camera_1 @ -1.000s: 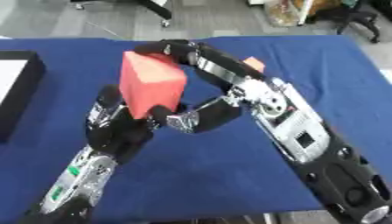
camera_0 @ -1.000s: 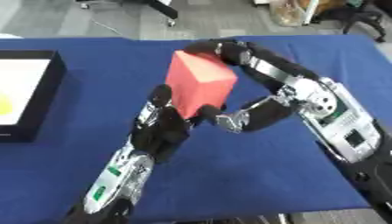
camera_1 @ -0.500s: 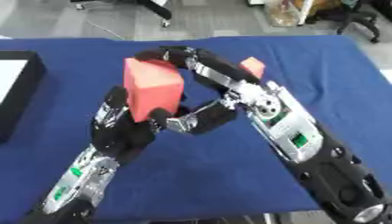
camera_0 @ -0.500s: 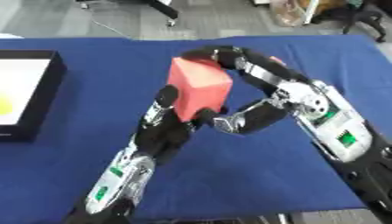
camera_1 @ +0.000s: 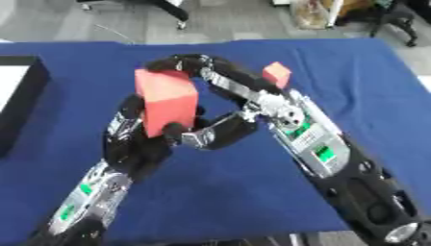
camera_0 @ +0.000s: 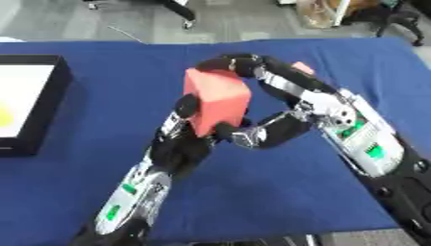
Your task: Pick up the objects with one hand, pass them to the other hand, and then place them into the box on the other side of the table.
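Over blue table, both hands still clasp red block (barely shifted).

A deep blue cloth is covering the tabletop, reaching almost to every edge of the view but the top. Beyond its far edge, a grey floor is showing, with dark chair legs standing on it and a pale cluttered object sitting at the upper right.
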Robot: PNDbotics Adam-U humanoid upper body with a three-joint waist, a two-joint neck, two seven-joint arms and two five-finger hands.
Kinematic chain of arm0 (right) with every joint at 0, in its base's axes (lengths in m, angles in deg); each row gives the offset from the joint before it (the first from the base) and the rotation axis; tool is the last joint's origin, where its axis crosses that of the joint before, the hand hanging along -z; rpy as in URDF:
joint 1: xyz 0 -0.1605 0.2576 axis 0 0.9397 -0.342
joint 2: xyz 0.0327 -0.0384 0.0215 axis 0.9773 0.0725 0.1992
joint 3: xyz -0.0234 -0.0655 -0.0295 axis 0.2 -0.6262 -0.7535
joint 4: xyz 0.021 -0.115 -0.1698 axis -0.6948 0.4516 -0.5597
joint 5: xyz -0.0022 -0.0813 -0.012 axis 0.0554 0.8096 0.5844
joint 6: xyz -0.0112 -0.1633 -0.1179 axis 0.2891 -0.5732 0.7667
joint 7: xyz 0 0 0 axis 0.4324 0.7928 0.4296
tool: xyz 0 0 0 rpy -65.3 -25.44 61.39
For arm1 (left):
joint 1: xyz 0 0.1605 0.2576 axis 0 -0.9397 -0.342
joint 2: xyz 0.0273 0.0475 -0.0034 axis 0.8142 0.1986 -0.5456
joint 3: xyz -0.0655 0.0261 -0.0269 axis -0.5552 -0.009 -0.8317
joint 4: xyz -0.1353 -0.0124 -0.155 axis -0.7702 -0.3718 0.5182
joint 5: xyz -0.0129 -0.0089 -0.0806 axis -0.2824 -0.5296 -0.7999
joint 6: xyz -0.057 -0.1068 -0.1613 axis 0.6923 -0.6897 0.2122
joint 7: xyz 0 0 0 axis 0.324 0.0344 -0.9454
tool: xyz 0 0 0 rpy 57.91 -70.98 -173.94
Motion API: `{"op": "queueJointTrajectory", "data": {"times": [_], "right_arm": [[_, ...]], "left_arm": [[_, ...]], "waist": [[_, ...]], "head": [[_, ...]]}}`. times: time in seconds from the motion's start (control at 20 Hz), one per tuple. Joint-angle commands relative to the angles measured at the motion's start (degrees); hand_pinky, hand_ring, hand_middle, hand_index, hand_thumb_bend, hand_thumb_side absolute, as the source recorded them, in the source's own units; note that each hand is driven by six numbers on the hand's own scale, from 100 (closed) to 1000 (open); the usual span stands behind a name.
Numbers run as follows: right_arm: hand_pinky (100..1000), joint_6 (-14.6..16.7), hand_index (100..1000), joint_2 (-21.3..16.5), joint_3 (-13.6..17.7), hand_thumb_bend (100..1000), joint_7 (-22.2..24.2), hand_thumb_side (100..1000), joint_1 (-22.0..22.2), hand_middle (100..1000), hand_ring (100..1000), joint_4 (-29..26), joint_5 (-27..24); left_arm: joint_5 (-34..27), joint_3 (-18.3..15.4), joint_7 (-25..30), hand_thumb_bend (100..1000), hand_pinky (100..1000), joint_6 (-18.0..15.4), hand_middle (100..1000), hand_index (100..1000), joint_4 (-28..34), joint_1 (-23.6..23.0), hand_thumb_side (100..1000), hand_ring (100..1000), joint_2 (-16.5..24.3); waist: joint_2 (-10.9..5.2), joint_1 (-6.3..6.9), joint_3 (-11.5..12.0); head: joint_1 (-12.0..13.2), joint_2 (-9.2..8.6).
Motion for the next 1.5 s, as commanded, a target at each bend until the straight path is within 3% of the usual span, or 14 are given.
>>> {"op": "queueJointTrajectory", "data": {"times": [0.05, 0.35, 0.6, 0.95, 1.5], "right_arm": [[792, 0.30, 559, -0.46, -0.51, 100, 0.44, 171, -0.71, 592, 929, 0.32, 0.78], [798, 1.14, 602, -0.46, -0.55, 100, 1.11, 193, -0.61, 630, 940, 0.33, 0.89], [807, 2.08, 673, -0.42, -0.50, 192, 2.01, 239, -0.52, 699, 953, 0.36, 1.16], [828, 3.76, 763, -0.32, -0.53, 275, 4.32, 307, -0.43, 764, 984, 0.39, 1.26], [867, 5.45, 904, -0.53, 0.26, 430, 8.33, 474, -0.14, 904, 1000, -0.77, -0.16]], "left_arm": [[-0.49, 0.93, 0.01, 421, 984, 0.04, 631, 842, 1.72, 1.66, 686, 707, -1.52], [-1.37, 1.03, -0.84, 242, 963, 0.38, 490, 724, 1.51, 1.66, 709, 614, -1.75], [-2.78, 1.03, -2.06, 100, 936, 1.03, 343, 597, 1.24, 1.71, 716, 527, -1.91], [-3.74, 0.93, -4.66, 100, 913, 1.34, 260, 526, 0.88, 1.71, 687, 481, -2.00], [-3.00, 0.12, -8.21, 100, 903, 0.69, 242, 504, 0.01, 1.68, 684, 469, -2.10]], "waist": [[-0.53, -0.11, 0.06], [-0.55, -0.17, 0.11], [-0.52, -0.19, 0.07], [-0.48, -0.12, -0.09], [-0.56, -0.09, -0.04]], "head": [[-0.03, -0.16], [0.09, -0.16], [0.24, -0.16], [0.50, -0.16], [0.65, -0.16]]}}
